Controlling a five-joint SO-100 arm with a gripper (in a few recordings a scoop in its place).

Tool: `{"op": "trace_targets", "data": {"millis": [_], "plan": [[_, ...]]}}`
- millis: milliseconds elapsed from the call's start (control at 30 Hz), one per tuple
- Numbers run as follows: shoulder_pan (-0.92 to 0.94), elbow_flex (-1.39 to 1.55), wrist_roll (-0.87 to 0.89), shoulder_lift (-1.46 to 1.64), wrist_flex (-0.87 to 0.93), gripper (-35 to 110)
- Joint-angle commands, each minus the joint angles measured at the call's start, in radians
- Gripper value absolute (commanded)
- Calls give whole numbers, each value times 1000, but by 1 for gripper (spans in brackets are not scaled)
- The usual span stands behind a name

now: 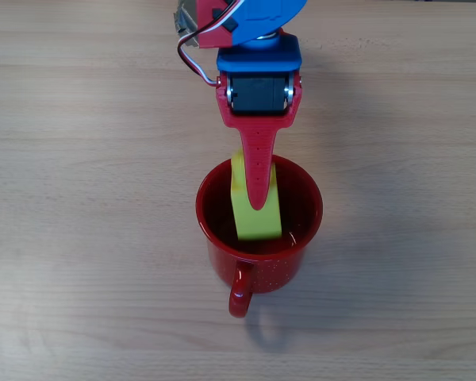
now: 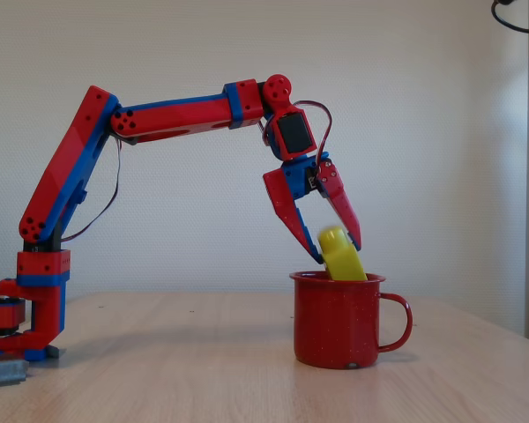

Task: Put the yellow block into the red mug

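The wooden table (image 2: 159, 370) carries the red mug (image 2: 339, 319), which stands upright on it with its loop handle pointing toward the bottom edge of the overhead view and toward the right in the fixed view. The red and blue arm (image 2: 172, 117) rises from its base well to the left of the mug in the fixed view and arches over so that the gripper (image 2: 339, 249) hangs directly above the mug's rim, fingers pointing down. The jaws are spread apart, with a clear gap between the two red fingers. The yellow block (image 1: 255, 208) sits between the fingertips at the mug's mouth, tilted and blurred, its lower part below the rim and its upper part above it; whether either finger touches it cannot be determined
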Motion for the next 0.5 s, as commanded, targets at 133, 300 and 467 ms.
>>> {"op": "trace_targets", "data": {"millis": [133, 300, 467], "plan": [[-21, -64, -15, 41, -18, 20], [-17, -64, -23, 52, -28, 20], [-15, -64, -35, 74, -31, 19]]}}
